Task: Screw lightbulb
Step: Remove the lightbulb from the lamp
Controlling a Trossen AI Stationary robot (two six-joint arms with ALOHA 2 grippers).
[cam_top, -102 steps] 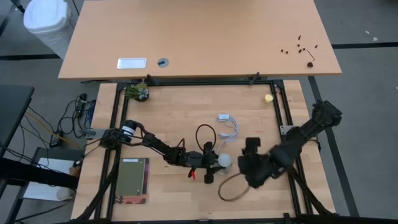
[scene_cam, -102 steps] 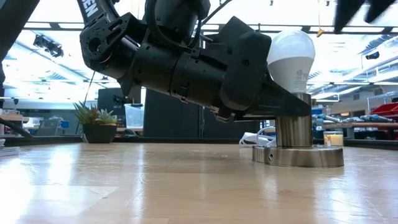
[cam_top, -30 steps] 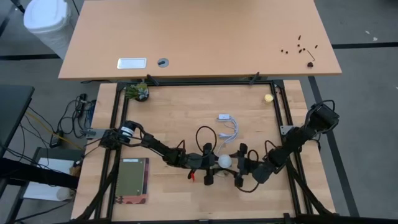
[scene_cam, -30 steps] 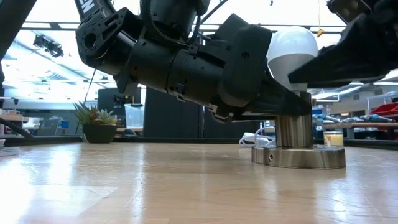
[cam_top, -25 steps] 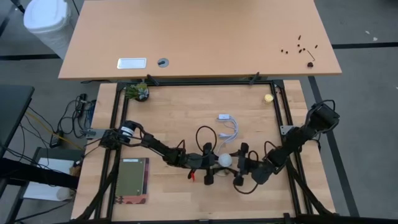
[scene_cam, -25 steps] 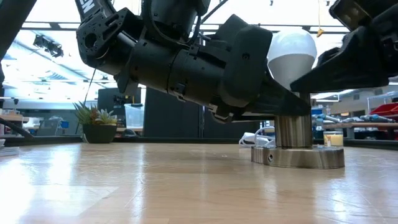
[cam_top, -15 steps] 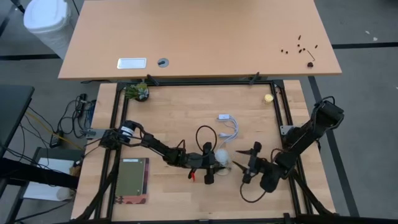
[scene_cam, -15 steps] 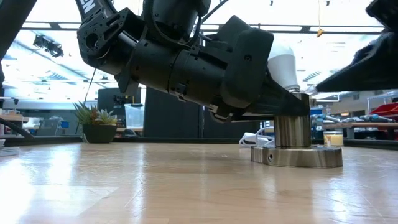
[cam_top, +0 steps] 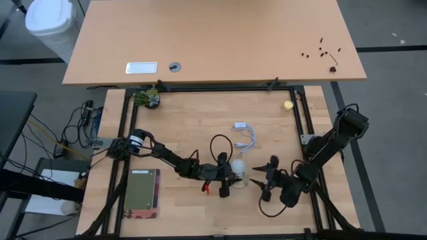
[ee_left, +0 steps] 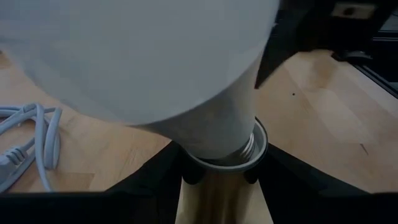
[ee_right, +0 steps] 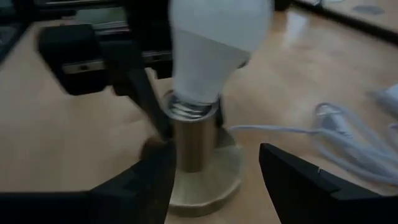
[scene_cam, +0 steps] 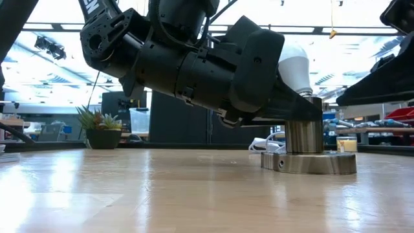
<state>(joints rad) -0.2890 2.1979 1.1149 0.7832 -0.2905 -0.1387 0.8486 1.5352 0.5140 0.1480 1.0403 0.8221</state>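
The white frosted lightbulb (cam_top: pixel 238 166) stands with its grey screw base in the top of the metal socket post (ee_right: pixel 194 140), leaning over (scene_cam: pixel 294 61). The post rises from a round disc base (scene_cam: pixel 310 162) on the table. My left gripper (cam_top: pixel 225 177) is shut on the post below the bulb. My right gripper (cam_top: pixel 267 179) is open and empty, to the right of the bulb and apart from it; its fingers frame the socket in the right wrist view (ee_right: pixel 214 155). My left gripper pinches the socket post just under its rim (ee_left: pixel 249 152) between its two fingers (ee_right: pixel 143 93), one on each side. The fingers come level from the table's left and lie across the upright post. The disc base stays flat on the table.
A white cord (cam_top: pixel 247 137) and a black cable loop (cam_top: pixel 220 143) lie just beyond the socket. A green book (cam_top: pixel 142 192) lies near left, a small plant (cam_top: pixel 148 99) far left, a yellowish candle in a glass far right. Black frame rails (cam_top: pixel 213 88) border the table.
My right gripper, which stood at the bulb's globe a second ago, has drawn back toward the table's right edge and is clear of the bulb. The bulb, upright then, has tipped over in the socket and now leans toward the far left. My left gripper has kept still.
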